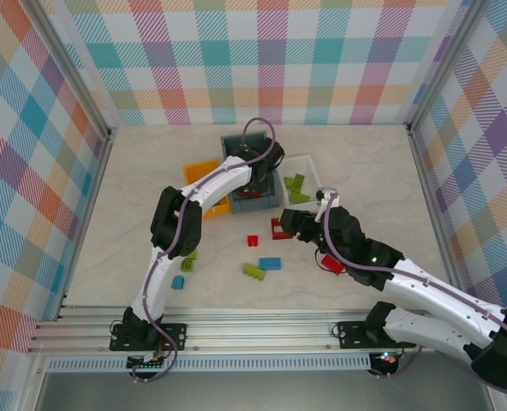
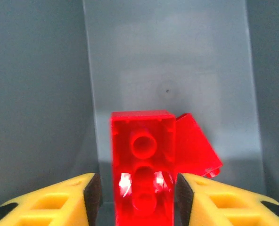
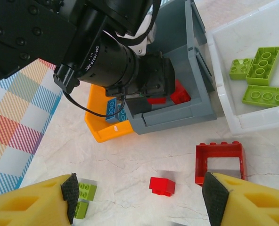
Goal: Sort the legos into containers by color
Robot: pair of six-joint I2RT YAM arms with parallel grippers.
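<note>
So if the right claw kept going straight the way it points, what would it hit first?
Most likely the left arm's gripper, over the grey-blue bin; depth is hard to judge.

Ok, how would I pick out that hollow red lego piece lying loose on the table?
Find the large grey-blue rectangular plastic bin toward the back of the pale marble-patterned tabletop. Just in front of its near right corner lies the hollow red lego frame. Unlike the small solid red brick to its left, it is an open square you see the table through.
</note>
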